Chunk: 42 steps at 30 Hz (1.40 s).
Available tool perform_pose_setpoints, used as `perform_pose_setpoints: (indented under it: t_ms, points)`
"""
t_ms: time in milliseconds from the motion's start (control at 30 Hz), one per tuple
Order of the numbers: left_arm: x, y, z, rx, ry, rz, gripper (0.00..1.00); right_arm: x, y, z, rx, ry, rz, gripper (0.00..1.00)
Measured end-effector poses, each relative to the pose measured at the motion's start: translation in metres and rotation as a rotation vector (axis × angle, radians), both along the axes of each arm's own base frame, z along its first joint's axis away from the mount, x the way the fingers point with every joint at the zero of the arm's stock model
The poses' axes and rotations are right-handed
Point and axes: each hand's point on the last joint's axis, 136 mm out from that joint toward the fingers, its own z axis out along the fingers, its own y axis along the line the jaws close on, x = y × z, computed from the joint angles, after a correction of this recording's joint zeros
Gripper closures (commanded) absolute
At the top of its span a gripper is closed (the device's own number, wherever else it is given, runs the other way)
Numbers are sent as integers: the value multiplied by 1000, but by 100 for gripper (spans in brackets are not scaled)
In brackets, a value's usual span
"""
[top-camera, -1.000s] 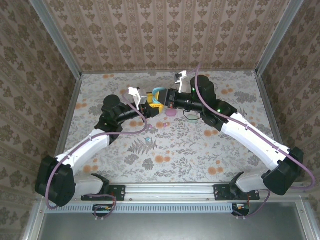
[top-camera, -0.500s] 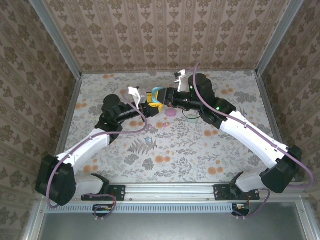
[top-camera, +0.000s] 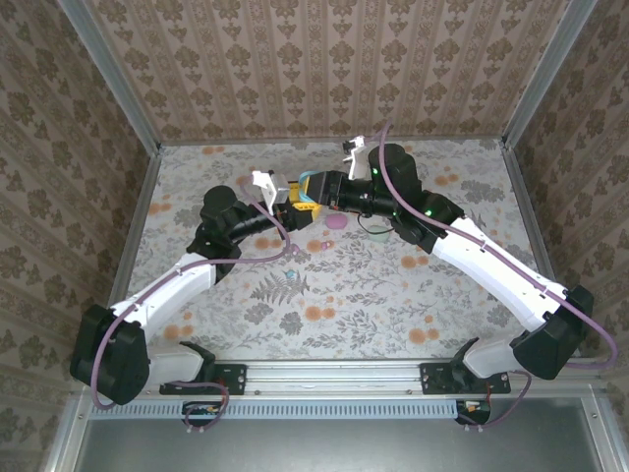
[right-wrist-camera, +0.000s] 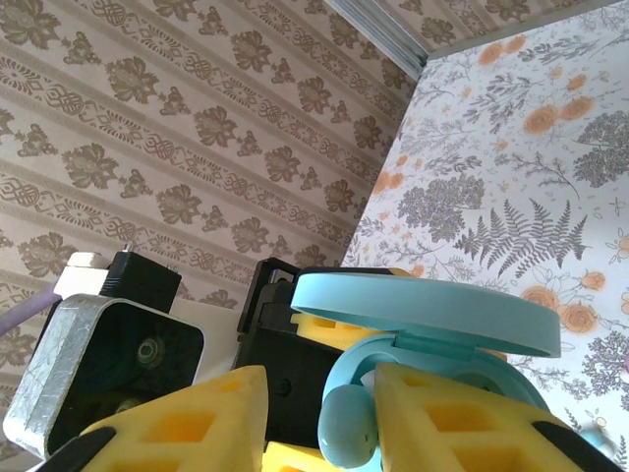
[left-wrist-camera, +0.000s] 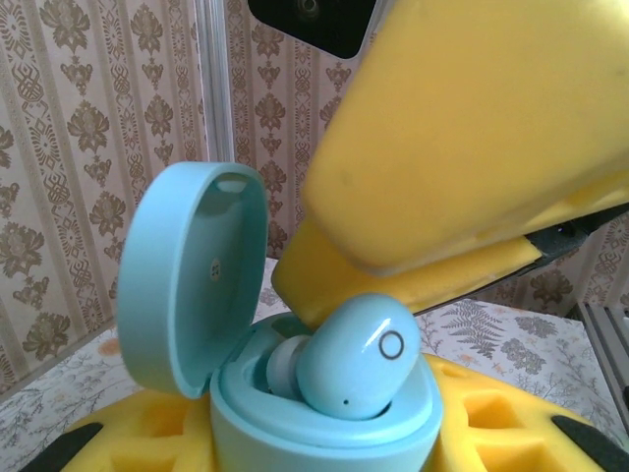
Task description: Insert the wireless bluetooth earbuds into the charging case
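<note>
Seating step: L gripper (left-wrist-camera: 324,444) clamps the open blue charging case (left-wrist-camera: 187,285) at its base, a blue earbud (left-wrist-camera: 359,359) sits tilted in the case's well, and R gripper (right-wrist-camera: 322,385) fingers stand narrowly parted around it; next, prob. nudge the earbud flush, then lift clear w/o dragging it.

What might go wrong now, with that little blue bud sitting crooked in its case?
1. The pale blue bean-shaped earbud lies tilted and stands proud of the rim of the pale blue egg-shaped charging case, so it may tip out.
2. A yellow finger of the right jaws hangs just above it, and pulling away could drag the bud along.
3. The hinged lid probably would not shut over it as it sits.
</note>
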Motion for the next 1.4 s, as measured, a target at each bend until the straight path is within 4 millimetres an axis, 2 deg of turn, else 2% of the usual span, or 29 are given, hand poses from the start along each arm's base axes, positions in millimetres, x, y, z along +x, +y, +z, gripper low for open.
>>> perform_pose_setpoints:
  t_ms: [200, 367, 667, 800, 1133, 1400]
  points:
    - [-2, -1, 5, -13, -23, -6, 67, -1, -8, 7, 0, -18, -34, 57]
    - [-2, -1, 7, -19, -32, -6, 67, -3, -11, 7, -6, -16, -41, 59]
    - [-1, -1, 8, -21, -33, 5, 67, -15, -19, 11, -10, -19, -29, 80]
    - [0, 0, 8, -21, -33, 11, 67, -20, -17, 13, -3, -22, -3, 85]
    - [2, 0, 7, -20, -29, 20, 67, -19, -2, 1, -20, 8, 49, 84]
    - [2, 0, 7, -18, -26, 19, 67, -16, -5, 2, -30, 4, 28, 83]
